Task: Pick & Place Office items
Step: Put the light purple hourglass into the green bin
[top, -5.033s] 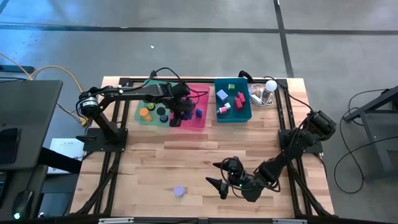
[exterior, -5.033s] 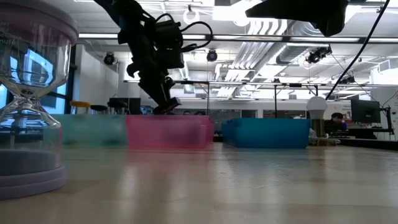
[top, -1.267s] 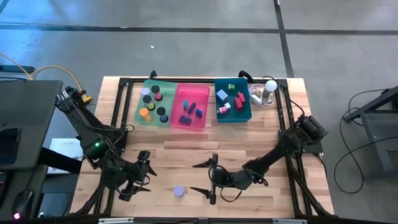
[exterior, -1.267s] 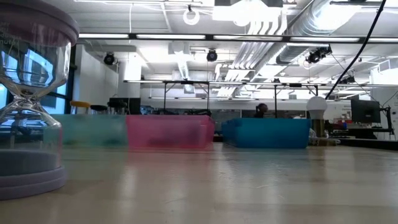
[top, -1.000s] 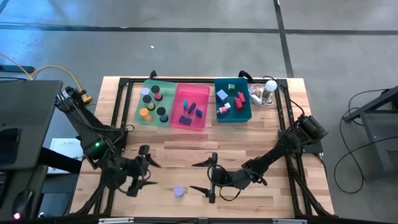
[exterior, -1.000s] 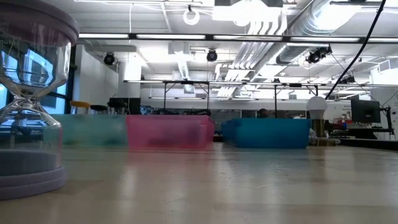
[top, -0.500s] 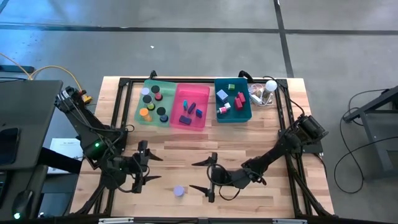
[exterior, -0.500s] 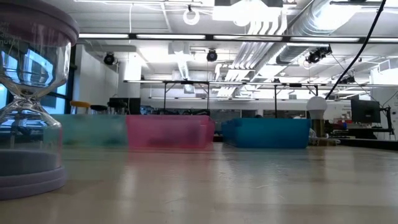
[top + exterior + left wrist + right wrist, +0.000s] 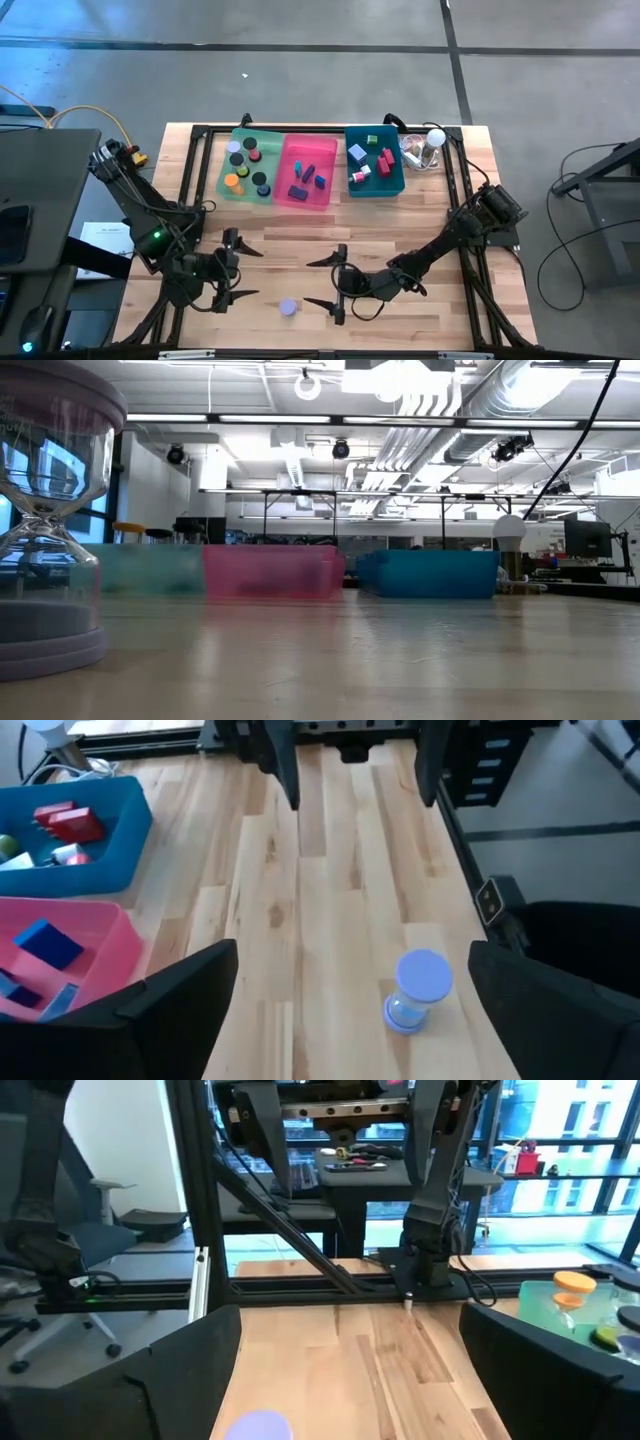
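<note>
While both arms are held high over the near half of the wooden table (image 9: 420, 225), a small lavender hourglass (image 9: 288, 307) stands alone on the bare wood between them, close to the near edge. The left gripper (image 9: 238, 272) is just to the left of it with its fingers spread wide and holding nothing; its wrist view shows the hourglass (image 9: 418, 991) upright on the planks ahead of the two dark fingers. The right gripper (image 9: 322, 282) is just to the right of the hourglass, its fingers also spread wide and empty. At the far side of the table three bins stand in a row: a green bin (image 9: 226, 176) with black-, orange- and lavender-capped hourglasses (image 9: 232, 181), a pink bin (image 9: 290, 152) with blue and purple blocks (image 9: 308, 171), and a teal bin (image 9: 396, 185) with red, pink and green blocks (image 9: 384, 157). Beside the teal bin sits a clear gadget with a white ball top (image 9: 434, 138).
</note>
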{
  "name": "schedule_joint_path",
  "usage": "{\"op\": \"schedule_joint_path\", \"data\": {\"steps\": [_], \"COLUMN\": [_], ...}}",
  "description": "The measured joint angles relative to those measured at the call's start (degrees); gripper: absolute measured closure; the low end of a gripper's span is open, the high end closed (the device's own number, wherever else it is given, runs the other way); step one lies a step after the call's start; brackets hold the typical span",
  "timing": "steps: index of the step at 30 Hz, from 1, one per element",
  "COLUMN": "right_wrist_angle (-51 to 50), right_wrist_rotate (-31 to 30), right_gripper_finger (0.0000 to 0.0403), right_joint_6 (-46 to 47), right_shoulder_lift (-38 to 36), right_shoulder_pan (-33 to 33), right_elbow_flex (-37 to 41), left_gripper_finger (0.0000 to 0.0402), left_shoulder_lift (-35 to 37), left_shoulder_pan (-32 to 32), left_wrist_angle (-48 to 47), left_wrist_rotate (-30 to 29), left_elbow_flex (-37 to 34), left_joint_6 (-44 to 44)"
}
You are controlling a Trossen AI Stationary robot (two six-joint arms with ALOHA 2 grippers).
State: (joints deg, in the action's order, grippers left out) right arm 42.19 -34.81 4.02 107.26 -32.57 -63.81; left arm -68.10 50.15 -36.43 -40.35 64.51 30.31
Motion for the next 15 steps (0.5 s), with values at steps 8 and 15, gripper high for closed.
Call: {"op": "schedule_joint_path", "data": {"steps": [8, 15], "right_wrist_angle": [-0.12, -0.43], "right_wrist_rotate": [0.04, 0.17], "right_gripper_finger": [0.0037, 0.0037], "right_joint_6": [-1.30, -1.46], "right_shoulder_lift": [0.00, 0.00], "right_shoulder_pan": [0.80, 0.67], "right_elbow_flex": [0.00, 0.00], "left_gripper_finger": [0.0012, 0.0012], "left_shoulder_lift": [-0.29, -1.10], "left_shoulder_pan": [-0.34, -1.71], "left_wrist_angle": [5.36, 7.92], "left_wrist_rotate": [-0.01, -0.27], "left_elbow_flex": [0.00, 0.02], "left_joint_6": [0.15, -9.50]}}
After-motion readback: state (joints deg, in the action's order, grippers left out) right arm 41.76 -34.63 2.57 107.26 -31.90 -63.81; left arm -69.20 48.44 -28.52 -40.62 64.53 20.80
